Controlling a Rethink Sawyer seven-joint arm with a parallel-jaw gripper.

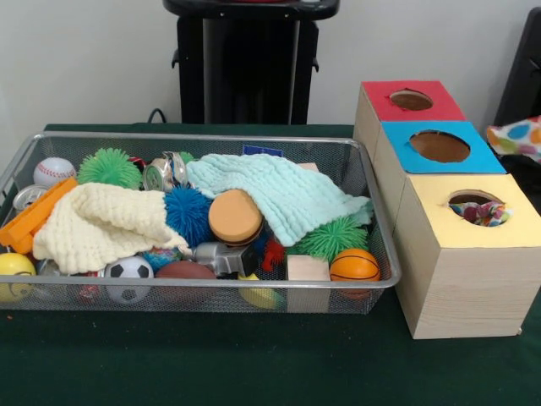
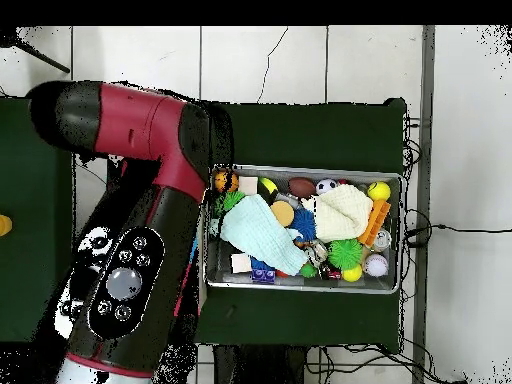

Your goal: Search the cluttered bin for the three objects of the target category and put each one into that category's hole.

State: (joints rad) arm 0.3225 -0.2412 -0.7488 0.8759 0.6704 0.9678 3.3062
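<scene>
The wire mesh bin (image 1: 211,139) sits on the green table, full of toys; the overhead view shows it too (image 2: 300,288). No polka-dot bundle shows inside it. One polka-dot bundle (image 1: 482,213) lies in the yellow-surrounded hole (image 1: 461,200) of the pale wooden box (image 1: 465,288). Another polka-dot bundle (image 1: 517,135) shows at the right edge, beyond the box; what holds it is out of frame. The red and black arm (image 2: 130,250) covers the box in the overhead view. The gripper shows in neither view.
In the bin lie a cream knitted cloth (image 1: 101,224), a mint knitted cloth (image 1: 279,190), a blue spiky ball (image 1: 188,213), a basketball (image 1: 355,265) and a soccer ball (image 1: 128,277). The box also has a red-surrounded hole (image 1: 412,100) and a blue-surrounded hole (image 1: 439,146).
</scene>
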